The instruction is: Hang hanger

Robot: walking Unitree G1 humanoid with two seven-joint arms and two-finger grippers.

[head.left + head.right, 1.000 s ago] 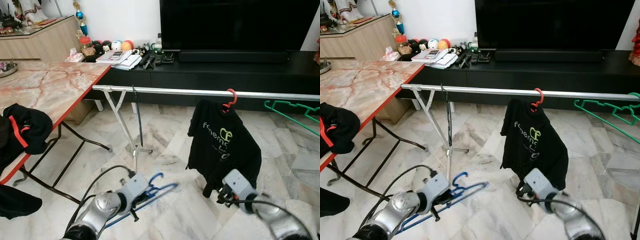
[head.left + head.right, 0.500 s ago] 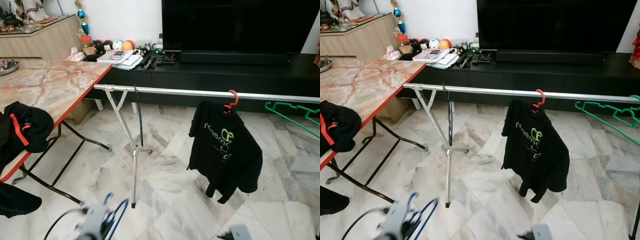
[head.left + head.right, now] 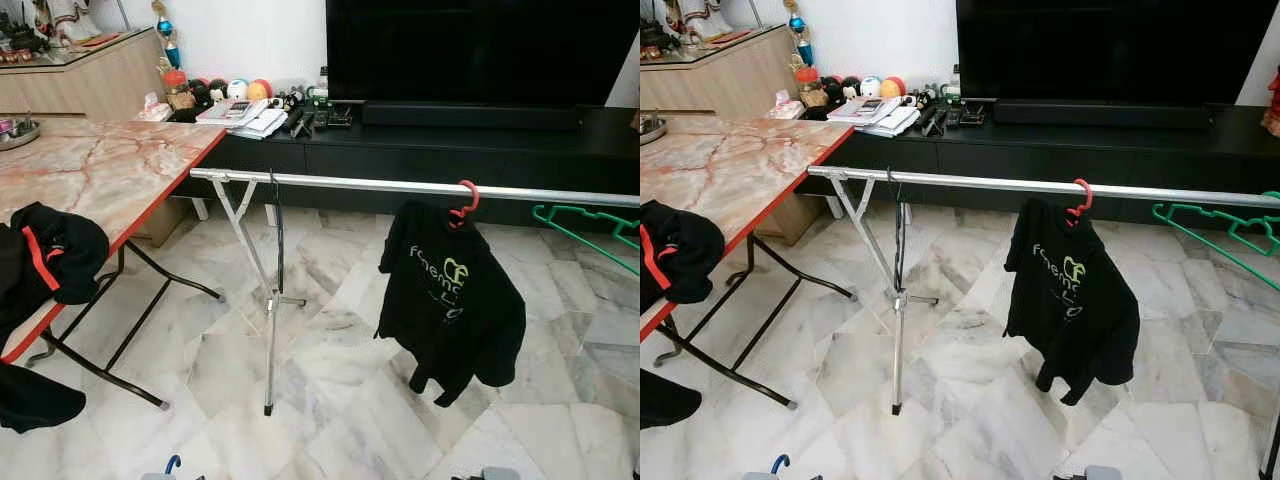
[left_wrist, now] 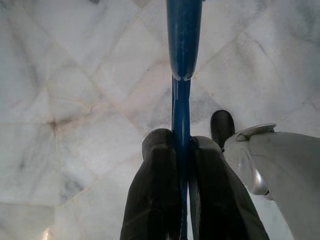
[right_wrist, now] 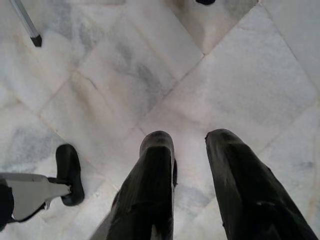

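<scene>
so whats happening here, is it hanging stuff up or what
The robot stands before a silver clothes rail with its arms lowered. Its left gripper is shut on a blue hanger, held low over the marble floor, so that hanger is not yet on the rail. The right gripper is open and holds nothing. On the rail hang a black t-shirt on a red hanger and a bare green hanger. More dark clothes lie on the marble-top table.
</scene>
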